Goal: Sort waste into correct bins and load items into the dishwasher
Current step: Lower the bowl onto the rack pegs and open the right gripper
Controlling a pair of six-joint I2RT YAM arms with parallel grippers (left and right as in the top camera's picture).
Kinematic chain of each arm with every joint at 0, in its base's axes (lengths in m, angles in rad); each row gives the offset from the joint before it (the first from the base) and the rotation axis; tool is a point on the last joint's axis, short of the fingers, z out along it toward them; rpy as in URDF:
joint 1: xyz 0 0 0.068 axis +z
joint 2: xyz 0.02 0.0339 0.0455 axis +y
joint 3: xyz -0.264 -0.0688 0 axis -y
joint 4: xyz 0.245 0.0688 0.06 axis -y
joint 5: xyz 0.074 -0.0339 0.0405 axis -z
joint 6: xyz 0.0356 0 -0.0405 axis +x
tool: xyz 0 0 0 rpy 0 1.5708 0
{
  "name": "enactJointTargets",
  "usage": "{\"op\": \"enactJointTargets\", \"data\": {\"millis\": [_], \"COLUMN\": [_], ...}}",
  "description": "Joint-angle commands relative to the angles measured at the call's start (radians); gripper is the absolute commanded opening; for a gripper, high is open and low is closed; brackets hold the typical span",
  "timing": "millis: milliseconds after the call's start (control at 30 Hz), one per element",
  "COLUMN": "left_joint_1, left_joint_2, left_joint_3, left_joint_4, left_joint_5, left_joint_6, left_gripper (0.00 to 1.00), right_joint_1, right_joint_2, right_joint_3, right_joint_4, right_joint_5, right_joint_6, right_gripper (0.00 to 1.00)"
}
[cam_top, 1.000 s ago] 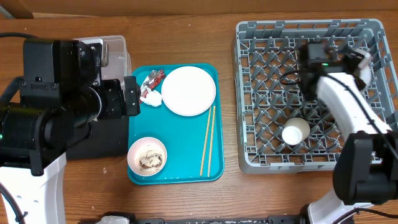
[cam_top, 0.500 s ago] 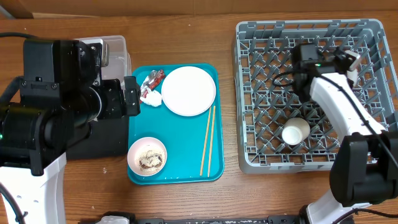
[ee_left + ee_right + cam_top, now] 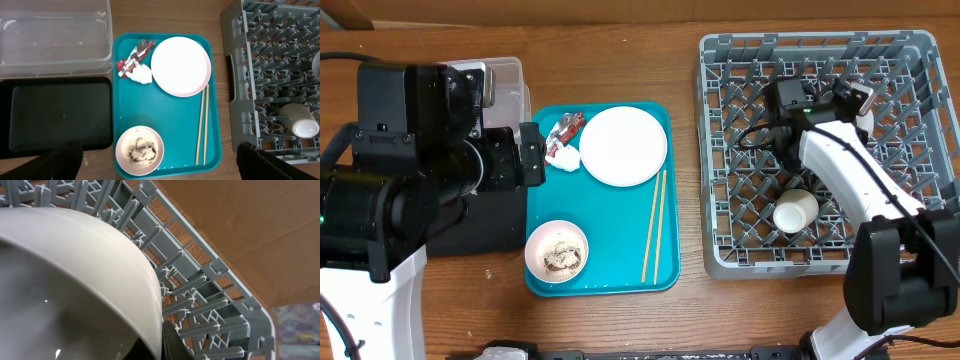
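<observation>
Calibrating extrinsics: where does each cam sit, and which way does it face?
Overhead: fixed above the table, looking straight down on teal tray and dish rack; left arm and right arm show.
Left wrist: high up, facing down on clear tub, black tray, teal tray; own claw fingers in bottom corners.
Right wrist: close over the rack, facing across its pegs, white bowl filling lower left; one claw finger shows.
Shared: overhead and left wrist both show the white cup.
</observation>
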Motion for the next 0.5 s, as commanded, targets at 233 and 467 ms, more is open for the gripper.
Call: {"op": "enactJointTargets", "data": {"millis": [233,467], "left_joint_1": [0.002,0.002], "left_joint_2": [0.004,0.004], "left_joint_3": [0.008,0.008], "left_joint_4": [0.001,0.001], "left_joint_5": [-0.007,-0.007], "left_joint_6": [-0.018,-0.018], "left_gripper": [1.0,1.0], "right_joint_1": [0.13,0.204], "right_joint_2": [0.006,0.006], "right_joint_3": [-0.026,-0.026], "right_joint_4": [0.0,-0.017], "right_joint_5": [0.025,0.076], "right_joint_6": [-0.002,-0.001], "right_gripper": [0.13,0.38]}}
